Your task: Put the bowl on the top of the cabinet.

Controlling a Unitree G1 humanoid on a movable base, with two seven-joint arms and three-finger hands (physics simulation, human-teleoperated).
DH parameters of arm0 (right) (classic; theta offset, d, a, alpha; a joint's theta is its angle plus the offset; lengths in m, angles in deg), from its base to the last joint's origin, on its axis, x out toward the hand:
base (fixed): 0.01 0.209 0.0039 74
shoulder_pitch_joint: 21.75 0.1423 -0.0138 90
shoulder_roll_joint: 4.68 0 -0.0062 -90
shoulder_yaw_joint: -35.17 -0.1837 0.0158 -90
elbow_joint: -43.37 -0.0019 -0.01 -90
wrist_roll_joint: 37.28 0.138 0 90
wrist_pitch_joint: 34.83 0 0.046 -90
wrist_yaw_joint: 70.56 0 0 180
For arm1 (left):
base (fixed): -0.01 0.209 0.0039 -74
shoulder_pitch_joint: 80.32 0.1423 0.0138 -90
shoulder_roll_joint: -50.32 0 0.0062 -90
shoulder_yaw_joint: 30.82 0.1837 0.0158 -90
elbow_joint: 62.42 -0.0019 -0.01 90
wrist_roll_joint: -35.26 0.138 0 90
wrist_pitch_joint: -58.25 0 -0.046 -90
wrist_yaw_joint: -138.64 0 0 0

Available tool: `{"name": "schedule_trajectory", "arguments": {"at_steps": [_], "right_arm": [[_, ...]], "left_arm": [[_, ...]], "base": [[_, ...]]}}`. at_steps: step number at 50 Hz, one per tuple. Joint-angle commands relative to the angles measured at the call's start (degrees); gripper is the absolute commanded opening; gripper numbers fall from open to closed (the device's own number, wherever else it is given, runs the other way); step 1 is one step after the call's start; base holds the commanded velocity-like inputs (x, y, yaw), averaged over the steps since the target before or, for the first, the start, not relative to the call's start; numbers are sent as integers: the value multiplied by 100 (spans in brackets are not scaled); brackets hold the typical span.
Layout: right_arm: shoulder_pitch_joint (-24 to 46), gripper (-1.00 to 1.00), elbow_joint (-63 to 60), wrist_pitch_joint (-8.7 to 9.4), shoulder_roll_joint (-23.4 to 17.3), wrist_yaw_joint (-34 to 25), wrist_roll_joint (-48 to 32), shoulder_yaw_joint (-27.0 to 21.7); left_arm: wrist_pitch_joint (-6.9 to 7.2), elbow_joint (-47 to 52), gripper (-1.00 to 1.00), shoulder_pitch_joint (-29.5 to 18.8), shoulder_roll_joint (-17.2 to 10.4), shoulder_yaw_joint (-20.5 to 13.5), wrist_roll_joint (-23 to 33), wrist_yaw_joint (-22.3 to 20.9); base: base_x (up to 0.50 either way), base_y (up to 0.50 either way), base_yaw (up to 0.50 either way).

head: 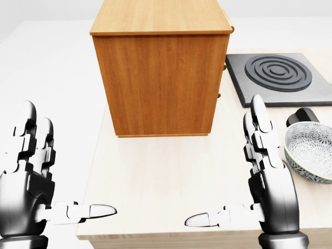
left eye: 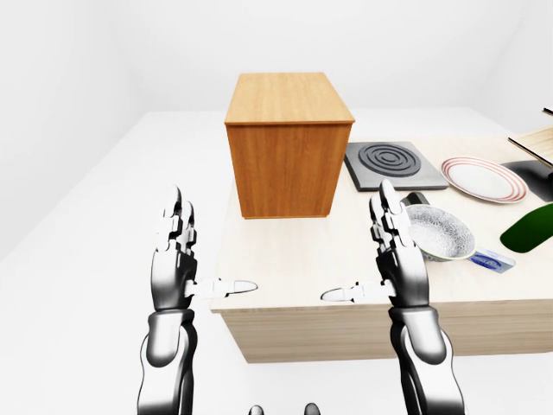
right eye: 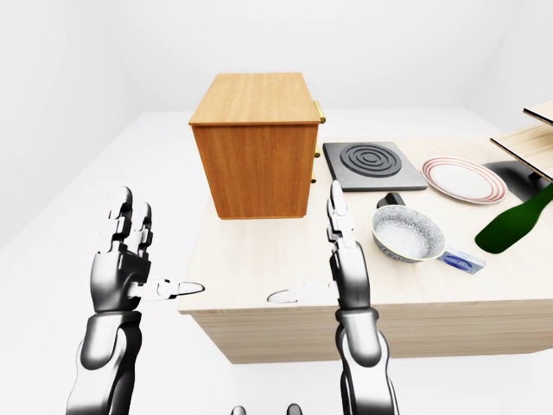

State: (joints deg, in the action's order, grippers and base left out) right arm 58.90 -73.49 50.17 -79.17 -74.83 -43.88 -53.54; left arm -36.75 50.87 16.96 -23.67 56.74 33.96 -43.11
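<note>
Left-eye view: The wooden cabinet (left eye: 289,143) is seen standing on the pale worktop (left eye: 285,268) at upper centre of the frame. The patterned bowl (left eye: 441,233) is located on the worktop at centre right, just right of the raised fingers of the right robot hand (left eye: 389,251); contact cannot be determined, as the hand overlaps the bowl's left rim. A black hob plate (left eye: 394,164) is placed to the right of the cabinet, with a red-rimmed plate (left eye: 482,177) further right. A green bottle (left eye: 529,229) is visible at the right edge.

Head view: Both hands are presented released, fingers extended upward and thumbs pointed inward. The left robot hand (head: 31,181) is positioned at lower left, off the worktop's left edge, and nothing is held in it. The right robot hand (head: 267,176) is positioned at lower right, empty, with the bowl (head: 311,150) just beside it toward the right edge of the frame, a narrow strip of worktop being visible between them. The cabinet top is seen bare.

Right-eye view: The bowl (right eye: 408,233) is shown resting on the worktop, right of the right robot hand (right eye: 346,251) and apart from it. Brass drawer handles (right eye: 320,111) are seen on the cabinet's right face.
</note>
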Motion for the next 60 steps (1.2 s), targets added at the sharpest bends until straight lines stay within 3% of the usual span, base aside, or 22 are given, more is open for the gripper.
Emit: {"name": "schedule_trajectory", "arguments": {"at_steps": [1,60], "right_arm": [[49,100,60,0,0,0,38,-22],[47,100,77,0,-4,-42,66,3]], "left_arm": [[0,-47,100,-31,1,-7,3,19],[0,-136,100,-63,-12,21,17,-11]], "base": [[0,0,0],[23,-3,0]]}}
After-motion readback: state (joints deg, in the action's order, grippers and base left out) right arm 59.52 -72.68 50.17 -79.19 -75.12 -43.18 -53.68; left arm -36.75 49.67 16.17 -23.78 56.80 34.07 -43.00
